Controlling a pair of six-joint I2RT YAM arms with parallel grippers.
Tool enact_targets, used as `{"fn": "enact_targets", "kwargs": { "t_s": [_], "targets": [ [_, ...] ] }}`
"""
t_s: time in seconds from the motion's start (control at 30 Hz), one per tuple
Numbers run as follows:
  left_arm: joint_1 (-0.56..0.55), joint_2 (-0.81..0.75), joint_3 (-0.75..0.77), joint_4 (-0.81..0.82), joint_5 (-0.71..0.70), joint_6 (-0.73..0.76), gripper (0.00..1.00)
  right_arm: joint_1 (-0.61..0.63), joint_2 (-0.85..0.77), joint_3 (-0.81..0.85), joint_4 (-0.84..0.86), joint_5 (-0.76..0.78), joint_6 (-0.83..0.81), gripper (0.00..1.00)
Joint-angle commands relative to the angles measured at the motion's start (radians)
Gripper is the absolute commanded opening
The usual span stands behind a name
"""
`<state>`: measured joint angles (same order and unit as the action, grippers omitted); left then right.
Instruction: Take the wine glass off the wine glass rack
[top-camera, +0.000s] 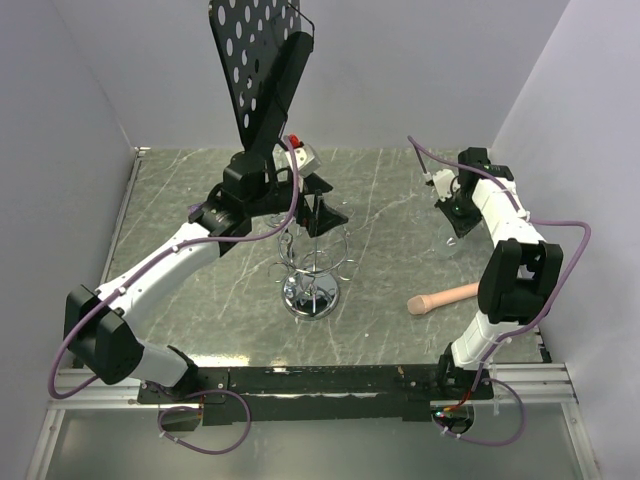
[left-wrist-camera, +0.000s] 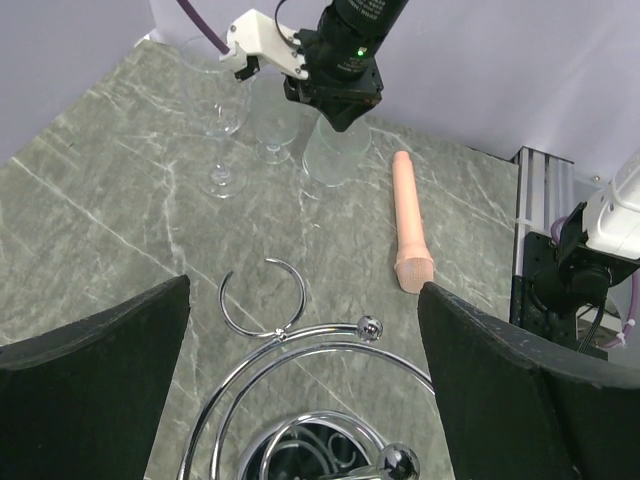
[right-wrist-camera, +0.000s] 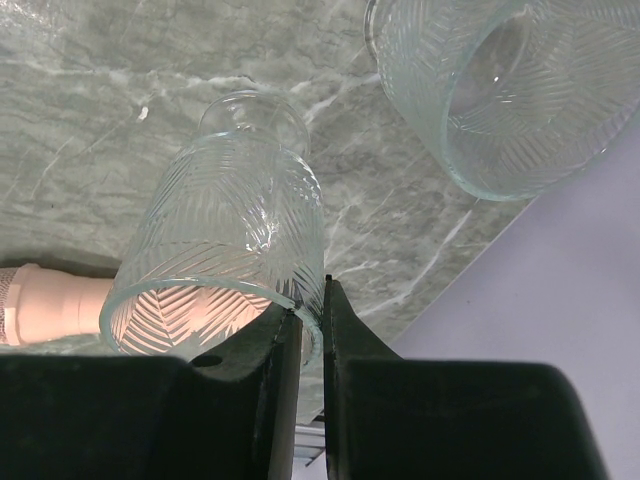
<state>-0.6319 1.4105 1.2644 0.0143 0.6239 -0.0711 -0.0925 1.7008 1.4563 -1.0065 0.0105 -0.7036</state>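
Observation:
The chrome wine glass rack (top-camera: 312, 272) stands mid-table; its wire loops (left-wrist-camera: 262, 300) that show in the left wrist view hold nothing. My left gripper (top-camera: 322, 216) hovers just above the rack's top, open and empty, jaws wide on either side of the wires (left-wrist-camera: 303, 300). My right gripper (top-camera: 455, 222) is at the far right, shut on the rim of a ribbed clear wine glass (right-wrist-camera: 225, 240), held tilted just above the table; it also shows in the left wrist view (left-wrist-camera: 335, 150). Two other clear glasses (left-wrist-camera: 222, 120) stand beside it.
A pink microphone lies on the table right of the rack. A black perforated music stand (top-camera: 262, 60) rises behind the rack. Another ribbed glass (right-wrist-camera: 500, 90) is close to the held one. Grey walls enclose the table.

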Motion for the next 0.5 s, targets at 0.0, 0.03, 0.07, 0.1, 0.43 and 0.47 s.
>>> {"fn": "enact_targets", "kwargs": {
  "t_s": [0.0,0.03,0.07,0.1,0.43,0.47],
  "targets": [
    [-0.003,-0.001,0.053,0.019,0.011,0.008,1.00,-0.010,0.008,0.013,0.000,-0.006,0.015,0.00],
    [-0.006,0.002,0.053,0.018,0.013,0.010,1.00,-0.010,0.011,0.013,-0.001,-0.006,0.016,0.00],
    [-0.005,0.002,0.053,0.019,0.013,0.010,1.00,-0.010,0.011,0.015,0.002,-0.006,0.018,0.00],
    [-0.005,0.004,0.053,0.021,0.013,0.008,1.00,-0.010,0.016,0.013,0.005,-0.006,0.022,0.00],
    [-0.009,0.039,0.096,0.021,0.014,0.004,1.00,-0.010,0.034,0.004,0.019,-0.006,0.058,0.11],
    [-0.008,0.039,0.098,0.019,0.013,0.005,1.00,-0.012,0.033,0.001,0.022,-0.004,0.056,0.11]
  ]
}}
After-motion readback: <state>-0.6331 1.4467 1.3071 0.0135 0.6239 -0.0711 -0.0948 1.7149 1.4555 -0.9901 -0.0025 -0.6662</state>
